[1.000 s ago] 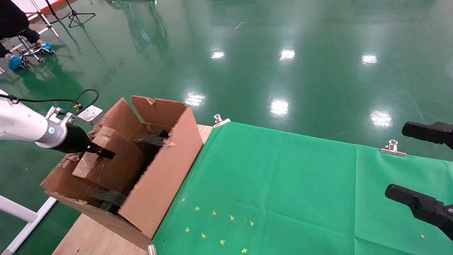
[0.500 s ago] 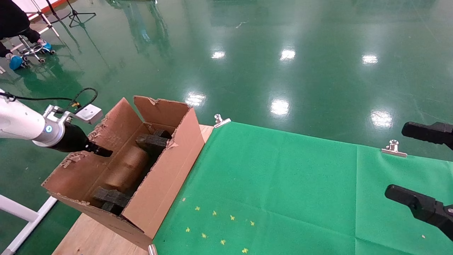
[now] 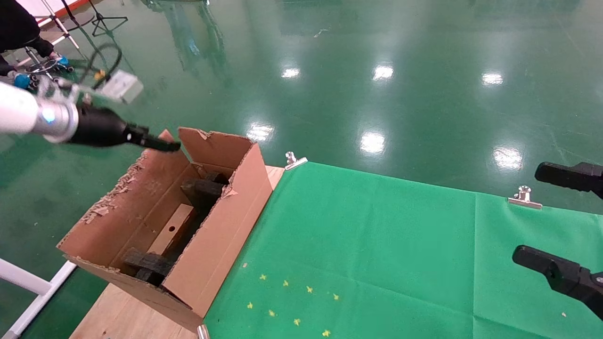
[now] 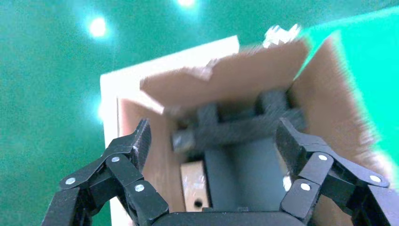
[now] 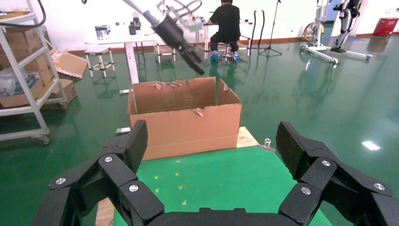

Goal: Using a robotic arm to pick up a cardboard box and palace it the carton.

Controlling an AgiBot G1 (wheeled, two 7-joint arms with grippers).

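The carton [image 3: 221, 226] stands open on the table's left end, with dark foam blocks [image 3: 202, 188] inside it. The cardboard box [image 3: 172, 230] lies down inside between the foam blocks, only a slim tan face with a small hole showing. My left gripper [image 3: 158, 142] hovers above the carton's far left flap, clear of it. In the left wrist view the left gripper [image 4: 214, 136] is open and empty, looking down at the cardboard box [image 4: 194, 186] in the carton [image 4: 226, 80]. My right gripper [image 3: 526, 214] stays parked at the right, open and empty over the green cloth.
A green cloth [image 3: 377, 245] covers the table, held by metal clips [image 3: 294, 161] [image 3: 523, 197]. Bare wood [image 3: 122, 315] shows under the carton. Beyond the table is shiny green floor; a seated person [image 3: 19, 28] and stands are far back left.
One second ago the left gripper held the cardboard box in the carton's mouth. It let go, the box dropped between the foam blocks, and the gripper rose up and back.
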